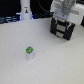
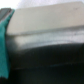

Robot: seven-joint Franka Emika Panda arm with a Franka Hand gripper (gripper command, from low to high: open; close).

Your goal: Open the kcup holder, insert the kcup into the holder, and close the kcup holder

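The kcup holder [image 1: 62, 29] is a black box with stacked drawer fronts, standing at the back on the exterior view's right. My gripper [image 1: 63, 20] hangs right over its top, its white body above it. The fingertips are lost against the black box, so I cannot tell how the jaws stand. The kcup [image 1: 29, 50], a tiny whitish pod with a green top, stands alone on the white table [image 1: 55, 62], far from the gripper toward the exterior view's left. The wrist view is blurred: one teal finger [image 2: 4, 45] and a dark surface of the holder [image 2: 47, 57] close up.
A white upright cylinder [image 1: 25, 10] with a blue glow at its foot stands at the back on the exterior view's left. Dark clutter lies along the table's far edge.
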